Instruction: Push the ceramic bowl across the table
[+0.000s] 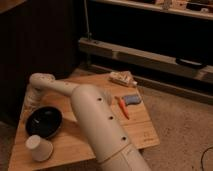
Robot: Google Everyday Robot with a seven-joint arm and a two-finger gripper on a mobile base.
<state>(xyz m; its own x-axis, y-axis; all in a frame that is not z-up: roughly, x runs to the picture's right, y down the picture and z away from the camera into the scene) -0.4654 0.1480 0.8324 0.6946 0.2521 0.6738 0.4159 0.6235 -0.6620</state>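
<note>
The ceramic bowl [44, 121], round, glossy and black, sits on the left part of the light-brown wooden table [142, 131]. My gripper [30, 103] hangs from the white arm's bent wrist [41, 80] at the table's left edge. It is right against the bowl's far-left rim. The thick white forearm [102, 129] runs from the bottom of the view up across the table's middle and hides part of the tabletop.
A small white upturned paper cup [39, 148] stands just in front of the bowl. An orange-handled tool [122, 107], a grey-blue object [132, 99] and a small packet [122, 78] lie at the table's far right. A dark cabinet stands to the left and low shelving behind.
</note>
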